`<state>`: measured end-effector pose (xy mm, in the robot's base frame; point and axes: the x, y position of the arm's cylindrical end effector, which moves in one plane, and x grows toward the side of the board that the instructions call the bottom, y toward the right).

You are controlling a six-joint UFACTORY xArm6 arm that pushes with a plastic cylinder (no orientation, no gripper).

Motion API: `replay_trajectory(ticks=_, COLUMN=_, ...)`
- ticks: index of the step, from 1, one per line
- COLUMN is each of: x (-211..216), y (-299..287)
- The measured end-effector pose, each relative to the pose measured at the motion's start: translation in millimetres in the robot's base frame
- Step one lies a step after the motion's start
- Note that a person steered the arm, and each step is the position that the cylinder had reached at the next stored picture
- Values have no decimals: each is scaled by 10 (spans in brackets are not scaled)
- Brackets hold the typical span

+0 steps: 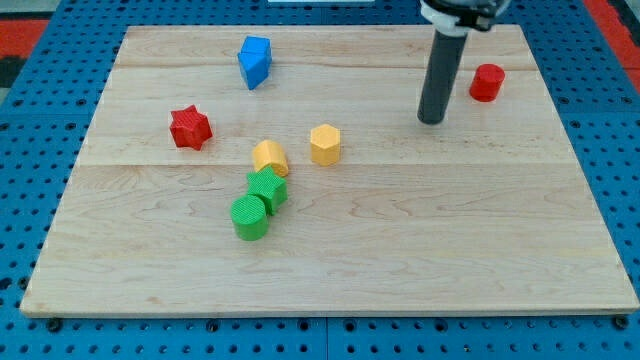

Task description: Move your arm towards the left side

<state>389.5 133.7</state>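
Camera view: a pale wooden board [330, 270] of joined planks with visible grain lies on a blue perforated base [30, 60], with a strip of red perforated surface [610, 15] at the view's top right corner. My tip [431, 121] is the lower end of a smooth, dark, cylindrical rod that descends from a white and black mount [458, 12] at the view's top edge; it rests on the board in the upper right part, and no pincer is fitted, so none is in view to be open or closed. Just to the view's right of the rod, apart from it, stands a red cylinder [487, 82]. The other blocks lie well to the view's left of my tip, all with smooth surfaces. A yellow hexagonal block [325, 144] sits nearest, towards the board's centre. A yellow block with a rounded top [270, 157] lies to its left, and directly below that one a green star-shaped block [268, 188] touches it or nearly so. A green cylinder [249, 217] presses against the green star's lower left. A red star-shaped block [190, 128] stands alone farther left, and two blue blocks, a cube and a triangular one in front of it, sit near the board's top edge. No block lies directly between my tip and the yellow hexagonal block. No writing or label can be read.
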Motion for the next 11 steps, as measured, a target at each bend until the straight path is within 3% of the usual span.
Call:
replay_trajectory(ticks=1, x=464, y=-2)
replay_trajectory(ticks=3, x=856, y=-182)
replay_trajectory(ticks=11, x=863, y=-294)
